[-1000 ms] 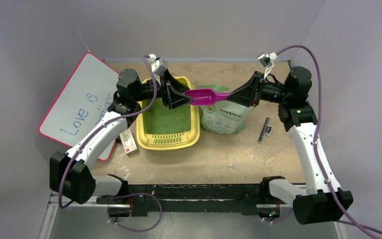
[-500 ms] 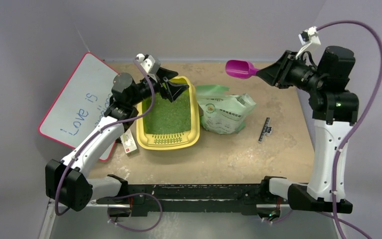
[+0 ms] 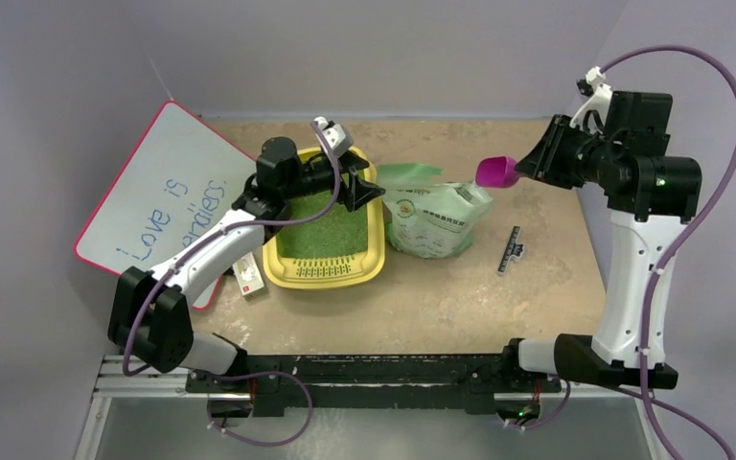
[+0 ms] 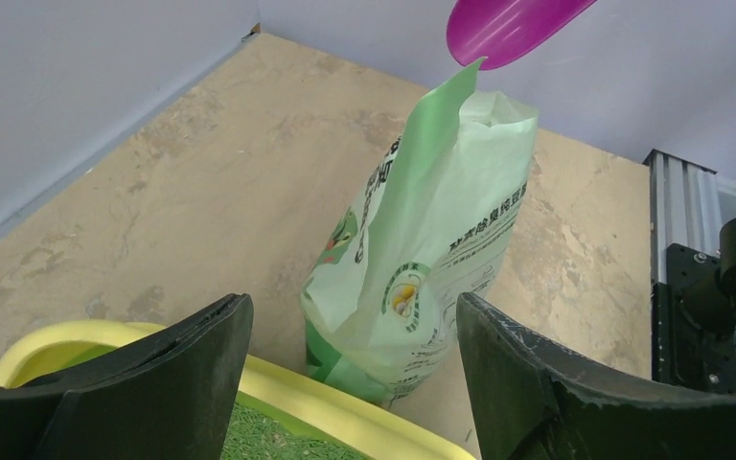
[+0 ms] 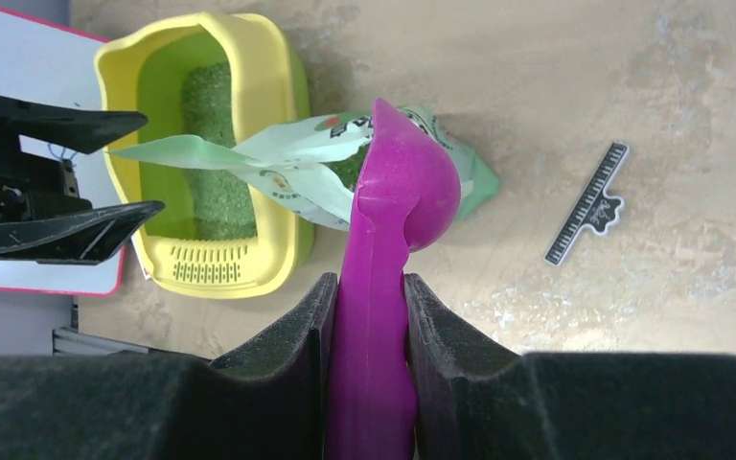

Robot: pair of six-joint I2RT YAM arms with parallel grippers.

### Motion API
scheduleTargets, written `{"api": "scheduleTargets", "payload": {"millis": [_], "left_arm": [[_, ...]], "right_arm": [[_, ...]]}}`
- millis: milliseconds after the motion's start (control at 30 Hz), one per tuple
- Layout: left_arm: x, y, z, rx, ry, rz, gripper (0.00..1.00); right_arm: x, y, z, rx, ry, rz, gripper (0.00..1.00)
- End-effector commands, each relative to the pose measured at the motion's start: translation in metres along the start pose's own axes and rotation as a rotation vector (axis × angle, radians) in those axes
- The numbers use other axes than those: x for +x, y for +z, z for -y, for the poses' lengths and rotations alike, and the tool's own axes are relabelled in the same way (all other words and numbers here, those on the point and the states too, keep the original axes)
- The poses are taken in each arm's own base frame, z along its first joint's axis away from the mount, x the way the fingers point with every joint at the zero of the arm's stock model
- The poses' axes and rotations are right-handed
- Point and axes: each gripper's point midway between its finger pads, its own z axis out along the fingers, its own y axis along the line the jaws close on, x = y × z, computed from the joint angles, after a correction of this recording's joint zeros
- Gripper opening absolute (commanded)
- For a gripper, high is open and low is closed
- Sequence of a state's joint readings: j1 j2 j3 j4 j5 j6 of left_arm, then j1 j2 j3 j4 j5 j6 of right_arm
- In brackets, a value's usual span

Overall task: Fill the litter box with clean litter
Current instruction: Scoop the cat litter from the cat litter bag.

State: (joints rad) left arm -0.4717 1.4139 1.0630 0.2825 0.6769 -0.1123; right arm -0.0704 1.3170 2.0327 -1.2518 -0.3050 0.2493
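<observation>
The litter box (image 3: 327, 272) lies on the worktop (image 3: 441, 297) left of the middle, with its slotted strip toward the arms' bases. The clean litter (image 3: 331, 230) covers its floor in a flat green layer, so I judge the filling partly done and not complete. Just beside its right wall stands the pale green bag (image 3: 436, 222), upright and with its mouth open. This position seems practical, because each load then has only a short way to travel. The right fingers (image 5: 287, 335) are closed on the handle of the purple scoop (image 3: 495, 172) and hold it in the air above the bag's mouth, the bowl pointing toward the bag. It hangs there apart from the bag, I think so that it can go down for a new load. I cannot tell if there is litter in the bowl. The left fingers (image 4: 153, 374) stand wide apart with nothing between them, over the far right corner of the litter box and aimed at the bag. Probably they are spread like this to take the bag's upper flap and keep the mouth open. The soft flaps lean inward, and the scoop could catch on them or tip the bag. A white board (image 3: 153, 201) with a pink edge lies at the left, and a small black ruler (image 3: 510, 250) to the right of the bag. Both are apart from the work.
</observation>
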Motion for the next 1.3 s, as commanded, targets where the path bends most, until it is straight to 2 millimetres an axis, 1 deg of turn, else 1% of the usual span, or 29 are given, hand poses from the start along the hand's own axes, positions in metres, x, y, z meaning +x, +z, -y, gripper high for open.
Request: {"api": "scheduleTargets", "payload": {"millis": [0,167,300,467,600,733,833,900,933,1167,1267], "left_arm": [[-0.020,0.007,-0.003,0.012,0.104,0.030,0.77],[-0.014,0.013,-0.009,0.002,0.106,0.022,0.77],[-0.016,0.015,-0.011,0.004,0.114,0.030,0.77],[-0.013,0.024,-0.008,0.047,0.113,0.024,0.77],[-0.006,0.032,-0.001,0.105,0.109,-0.003,0.75],[-0.001,0.038,0.000,0.128,0.135,-0.027,0.70],[0.005,0.040,0.001,0.134,0.140,-0.051,0.60],[0.010,0.041,0.002,0.140,0.142,-0.072,0.51],[0.013,0.040,0.002,0.140,0.140,-0.083,0.45],[0.025,0.044,0.002,0.138,0.138,-0.115,0.13],[0.031,0.047,0.005,0.149,0.139,-0.134,0.01]], "right_arm": [[0.010,0.001,0.007,0.042,0.027,-0.038,0.00],[0.013,0.007,0.005,0.019,0.027,-0.065,0.00],[0.019,0.017,0.004,0.000,0.025,-0.103,0.00],[0.031,0.035,0.004,-0.016,0.008,-0.176,0.00],[0.034,0.050,-0.001,-0.041,-0.003,-0.210,0.00],[0.047,0.065,-0.007,-0.043,-0.046,-0.288,0.00],[0.056,0.079,-0.001,-0.002,-0.064,-0.338,0.00],[0.062,0.087,0.005,0.031,-0.073,-0.366,0.00],[0.065,0.090,0.007,0.043,-0.079,-0.381,0.00],[0.089,0.121,0.014,0.072,-0.120,-0.484,0.00],[0.099,0.135,0.017,0.093,-0.140,-0.523,0.00]]}}
